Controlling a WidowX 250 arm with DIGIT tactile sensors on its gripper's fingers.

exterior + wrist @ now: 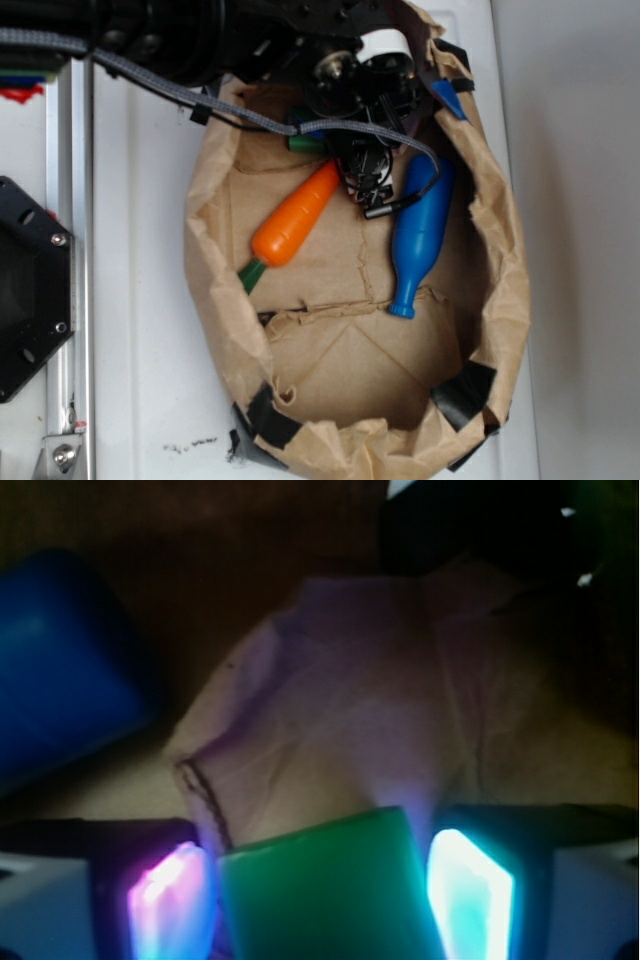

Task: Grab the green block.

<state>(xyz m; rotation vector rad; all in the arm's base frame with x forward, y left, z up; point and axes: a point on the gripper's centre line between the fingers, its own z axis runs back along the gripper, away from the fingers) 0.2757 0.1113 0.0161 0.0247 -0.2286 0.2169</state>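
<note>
The green block [325, 890] sits between my two glowing fingers at the bottom of the wrist view, slightly tilted, filling the gap between them. My gripper [320, 880] is shut on it, the pads pressed against its two sides. In the exterior view only a sliver of the green block [308, 145] shows under the black arm, at the back of the brown paper bag [215, 250]. My gripper [318, 135] is there too, mostly hidden by its own body and cables.
An orange carrot [295, 215] with a dark green stem lies in the bag left of centre. A blue bottle [422, 235] lies to its right and fills the left of the wrist view [60, 660]. Crumpled bag walls rise all round.
</note>
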